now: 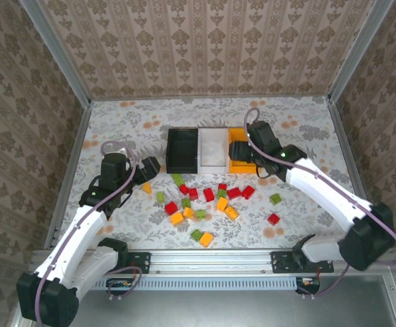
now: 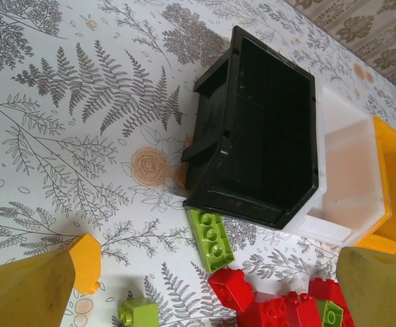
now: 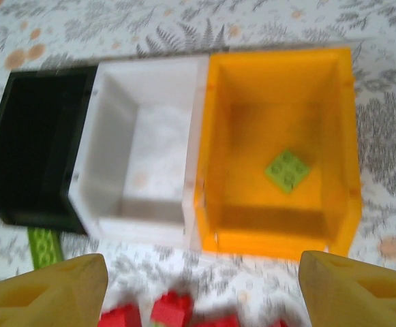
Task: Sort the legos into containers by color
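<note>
**Containers.** In the top external view, three joined bins stand in a row on the floral table [image 1: 116, 122], just above the centre of the frame. The black bin [image 1: 183, 151] is on the left, the white bin [image 1: 213, 150] is in the middle and the orange bin [image 1: 237, 165] is on the right. In the right wrist view, one green brick [image 3: 287, 169] lies flat on the floor of the orange bin. The floors of the black and white bins are bare.

**Legos.** The loose legos [image 1: 208, 197] lie scattered on the table below the bins, in the centre of the frame. The scatter mixes red, green and orange pieces.
- A red brick [image 1: 273, 219] and a small green brick [image 1: 275, 199] lie apart from the rest, to the right.
- One orange brick [image 1: 146, 187] lies to the left, just beside the left gripper.
- In the left wrist view, a long green brick [image 2: 211, 238] touches the lower edge of the black bin. Red bricks [image 2: 233, 287] cluster just below it.

**Left gripper.** The left gripper [image 2: 206, 262] is above the table, left of the brick scatter. Its yellow fingers [image 2: 20, 293] sit in the two lower corners of the wrist frame. They are spread wide and grasp nothing.

**Right gripper.** The right gripper [image 3: 203, 286] is over the near side of the bin row, at the orange bin. Its fingers [image 3: 354, 286] are spread apart at the lower edge of the frame, with nothing between them.
</note>
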